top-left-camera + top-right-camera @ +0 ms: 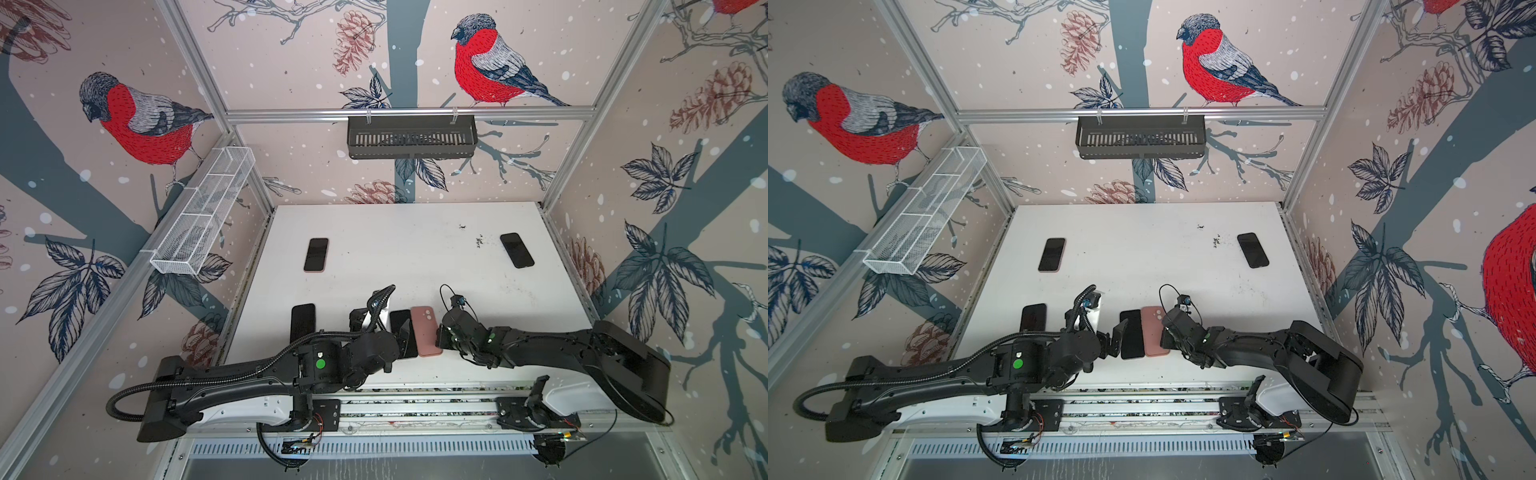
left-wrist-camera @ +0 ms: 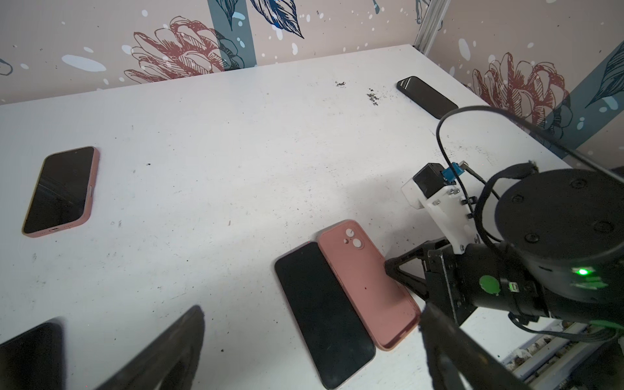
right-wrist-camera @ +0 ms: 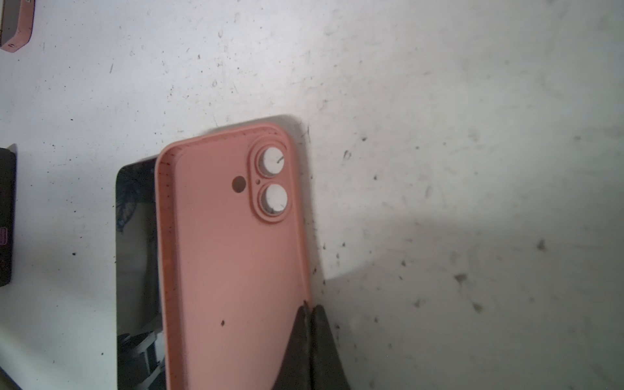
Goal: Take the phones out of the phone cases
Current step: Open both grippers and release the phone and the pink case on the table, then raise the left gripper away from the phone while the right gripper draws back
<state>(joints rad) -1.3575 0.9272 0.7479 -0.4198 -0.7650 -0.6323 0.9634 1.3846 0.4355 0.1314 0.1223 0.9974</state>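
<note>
The right gripper [image 3: 306, 305] is fully closed, its fingertips pinching one side wall of the empty pink silicone phone case [image 3: 229, 253]. The case lies hollow side up on the white tabletop [image 3: 439, 135]. Against the case's long edge away from this gripper lies the black slab phone [image 2: 324, 314], screen up. The left gripper [image 1: 1116, 340] stands wide open and empty, held well above the tabletop.
</note>
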